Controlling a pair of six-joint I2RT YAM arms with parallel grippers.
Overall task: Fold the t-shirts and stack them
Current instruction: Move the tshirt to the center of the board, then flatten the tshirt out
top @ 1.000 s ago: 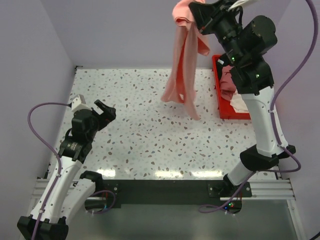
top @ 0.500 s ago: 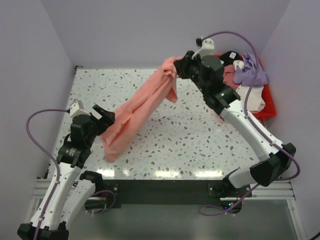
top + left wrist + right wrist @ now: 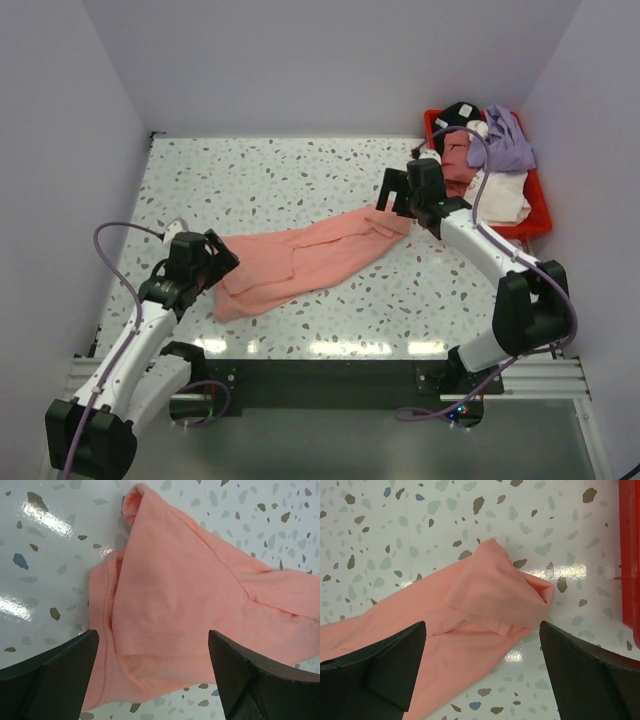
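Observation:
A salmon pink t-shirt (image 3: 310, 260) lies bunched in a long strip across the table, running from near left to far right. My left gripper (image 3: 222, 256) hovers open over its near left end; in the left wrist view the cloth (image 3: 175, 590) lies below the spread jaws (image 3: 153, 645), untouched. Over the far right end my right gripper (image 3: 394, 200) stands open too, with a folded corner of the shirt (image 3: 495, 595) under its jaws (image 3: 482, 630) and nothing held. More t-shirts sit in the bin: lavender (image 3: 500, 140), dusty rose (image 3: 458, 160), white (image 3: 502, 195) and black (image 3: 458, 112).
The red plastic bin (image 3: 538, 222) stands at the table's far right corner, and its edge (image 3: 631, 555) shows in the right wrist view. Purple walls close in the speckled table (image 3: 250, 180) at the back and on both sides.
My right gripper swung the salmon t-shirt down from high up, laid it on the table and opened, letting it go. The left arm shifted slightly toward the shirt's near end.

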